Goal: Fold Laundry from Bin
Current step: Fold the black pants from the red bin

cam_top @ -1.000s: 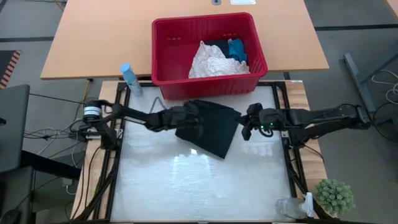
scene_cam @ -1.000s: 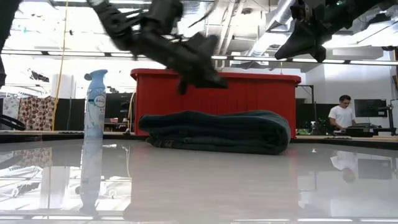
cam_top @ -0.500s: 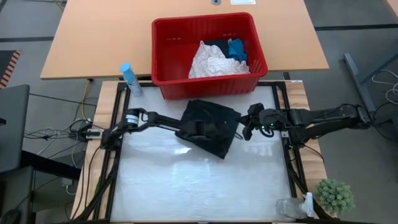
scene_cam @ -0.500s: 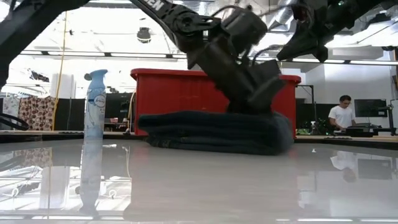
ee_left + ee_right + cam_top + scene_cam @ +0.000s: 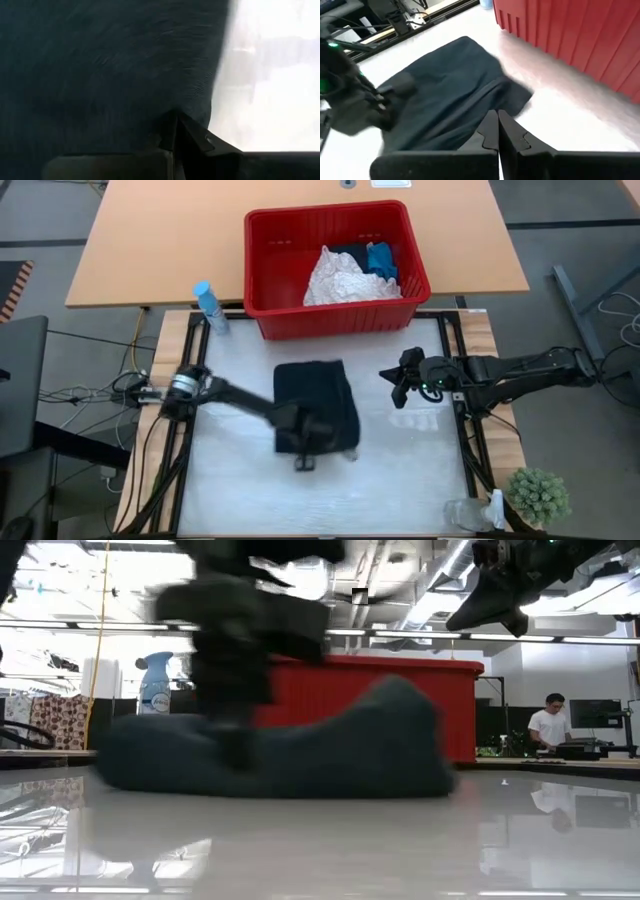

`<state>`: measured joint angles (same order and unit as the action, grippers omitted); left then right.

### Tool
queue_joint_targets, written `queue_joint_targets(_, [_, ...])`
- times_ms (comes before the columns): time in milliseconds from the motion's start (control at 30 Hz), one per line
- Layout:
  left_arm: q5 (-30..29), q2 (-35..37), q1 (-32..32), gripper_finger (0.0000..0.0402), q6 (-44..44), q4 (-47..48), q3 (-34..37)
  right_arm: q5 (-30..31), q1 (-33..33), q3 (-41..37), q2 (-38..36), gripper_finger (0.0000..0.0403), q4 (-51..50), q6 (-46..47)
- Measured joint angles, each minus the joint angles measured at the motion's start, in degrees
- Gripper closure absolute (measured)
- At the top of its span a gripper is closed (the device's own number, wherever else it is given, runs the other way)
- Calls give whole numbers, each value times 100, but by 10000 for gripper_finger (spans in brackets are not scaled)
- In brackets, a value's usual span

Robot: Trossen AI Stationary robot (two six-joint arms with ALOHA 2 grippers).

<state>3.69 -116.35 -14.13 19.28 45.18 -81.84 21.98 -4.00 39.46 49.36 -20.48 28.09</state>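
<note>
A folded black cloth garment (image 5: 315,407) is seen lying flat on the glossy white table top (image 5: 400,480), on the near side of the red rectangular plastic bin (image 5: 335,310) and clear of its wall. The left gripper (image 5: 305,460) is set low at the garment's edge farthest from the bin, pressed against the cloth; its fingers (image 5: 187,135) are closed together, and no fold is seen caught between them. The garment is bunched higher toward one end in the low view (image 5: 300,755).

The right gripper (image 5: 398,388) is held above the table, off to the garment's side and well apart from it, nearer the bin than the left gripper is. Its fingers (image 5: 495,132) are brought together on nothing.

Inside the bin, a white crinkled cloth (image 5: 340,278) is heaped, with a small bright blue cloth (image 5: 381,260) and dark fabric (image 5: 345,252) behind it. A pale blue spray bottle (image 5: 208,305) is noted just beside the bin's corner.
</note>
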Motion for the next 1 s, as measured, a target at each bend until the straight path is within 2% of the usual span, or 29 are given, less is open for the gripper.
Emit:
queue_joint_targets(133, [-403, 1127, -723, 401, 1706, -482, 1238, -15, -124, 0, 2, 383, 15, 3])
queue_joint_targets(300, [-871, 2352, -1975, 401, 4606, -936, 2726, 2, -353, -1, 11, 382, 85, 200])
queue_joint_targets(400, [-1107, 2794, -2776, 401, 6104, -976, 3094, 21, -515, -2, 11, 382, 225, 236])
queue_joint_targets(500, [-2004, 3233, -3379, 401, 7129, -876, 3031, 49, -654, -1, 11, 383, 477, 250])
queue_joint_targets(600, [-3508, 3577, -3570, 401, 7397, -775, 2782, 48, -745, 0, 96, 383, 794, 254])
queue_joint_targets(700, [-4692, 3702, -3297, 401, 7015, -727, 2680, -82, -926, 0, 479, 383, 1285, 253])
queue_joint_targets(833, [-5256, 3668, -2580, 402, 6107, -805, 2649, -381, -1298, 1, 1471, 384, 2334, 247])
queue_joint_targets(1000, [-5393, 3652, -1974, 401, 5253, -1022, 2657, -595, -1592, 573, 2939, 385, 3326, 167])
